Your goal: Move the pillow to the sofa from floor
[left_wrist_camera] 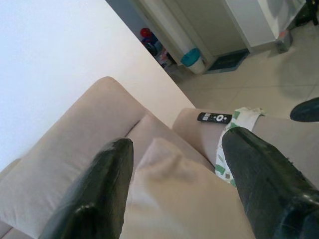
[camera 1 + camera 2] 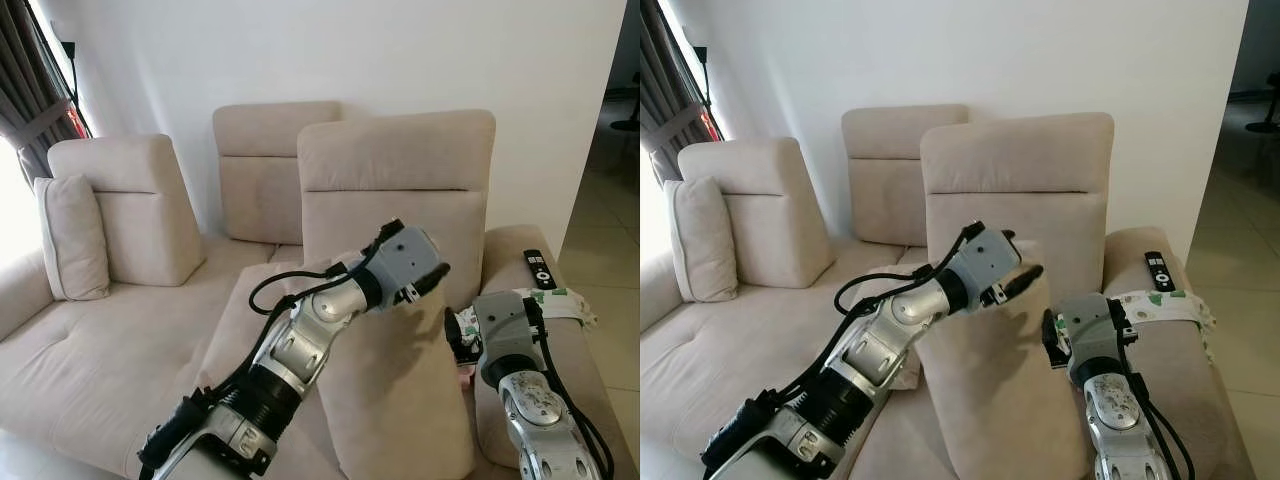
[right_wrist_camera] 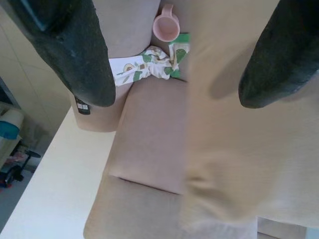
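Beige sofa point(image 2: 100, 360) against a white wall | pillow point(image 2: 400, 400) off the floor, upright on the seat, looks nearly placed | left pincer point(image 1: 174, 164) and right pincer point(image 3: 184, 69) both released, straddling its edges | right wrist view adds a pink mug point(image 3: 167, 25).

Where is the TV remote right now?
The remote lies on the sofa's right armrest, toward the wall, just behind the green-patterned white cloth draped over that armrest, on the robot's right side in the head views.
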`<state>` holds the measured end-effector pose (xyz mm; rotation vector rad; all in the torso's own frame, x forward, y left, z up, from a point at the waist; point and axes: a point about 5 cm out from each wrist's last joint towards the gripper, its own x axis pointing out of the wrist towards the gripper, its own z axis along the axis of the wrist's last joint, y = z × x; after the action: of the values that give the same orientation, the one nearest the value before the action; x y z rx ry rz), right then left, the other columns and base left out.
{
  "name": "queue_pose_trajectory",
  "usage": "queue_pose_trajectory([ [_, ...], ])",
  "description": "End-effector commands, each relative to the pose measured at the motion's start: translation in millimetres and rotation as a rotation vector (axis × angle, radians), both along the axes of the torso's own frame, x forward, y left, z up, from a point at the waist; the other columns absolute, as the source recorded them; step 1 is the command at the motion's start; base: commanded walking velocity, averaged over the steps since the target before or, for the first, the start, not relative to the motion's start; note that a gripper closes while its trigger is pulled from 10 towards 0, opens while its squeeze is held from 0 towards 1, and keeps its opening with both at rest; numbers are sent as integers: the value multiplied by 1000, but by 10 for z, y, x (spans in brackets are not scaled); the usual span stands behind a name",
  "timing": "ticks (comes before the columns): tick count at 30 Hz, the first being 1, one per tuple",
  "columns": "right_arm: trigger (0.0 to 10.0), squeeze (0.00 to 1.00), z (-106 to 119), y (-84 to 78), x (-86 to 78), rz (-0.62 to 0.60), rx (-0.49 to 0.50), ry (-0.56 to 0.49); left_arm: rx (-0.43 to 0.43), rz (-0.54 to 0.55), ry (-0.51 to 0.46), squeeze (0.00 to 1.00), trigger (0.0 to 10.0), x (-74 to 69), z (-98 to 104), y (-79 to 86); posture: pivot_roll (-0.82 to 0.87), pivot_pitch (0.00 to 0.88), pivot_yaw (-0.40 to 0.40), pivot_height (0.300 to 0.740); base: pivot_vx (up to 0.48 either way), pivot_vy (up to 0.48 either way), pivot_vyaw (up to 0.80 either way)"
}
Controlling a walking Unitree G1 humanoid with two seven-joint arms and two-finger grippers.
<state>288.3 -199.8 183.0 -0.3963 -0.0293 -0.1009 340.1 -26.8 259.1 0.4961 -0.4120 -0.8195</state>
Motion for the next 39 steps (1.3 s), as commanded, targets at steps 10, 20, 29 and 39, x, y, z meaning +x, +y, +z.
queue_pose_trajectory([
  [10, 10000, 0, 105, 95, -5, 16, 16, -105, -207, 76, 221, 0, 10000, 98, -132, 142, -86, 0, 156, 740, 0, 0, 0],
  [20, 10000, 0, 62, 365, -187, 70, 80, -203, -435, 180, 489, 0, 10000, 137, -406, 376, -78, 0, 153, 740, 0, 0, 0],
  [29, 10000, 0, -118, 416, -286, 89, 124, -180, -495, 180, 601, 0, 10000, 17, -733, 581, -56, 0, 143, 740, 0, 0, 0],
  [39, 10000, 0, -420, 355, -591, 151, 120, -117, -396, 126, 693, 0, 10000, -306, -1156, 872, -39, 0, 141, 740, 0, 0, 0],
])
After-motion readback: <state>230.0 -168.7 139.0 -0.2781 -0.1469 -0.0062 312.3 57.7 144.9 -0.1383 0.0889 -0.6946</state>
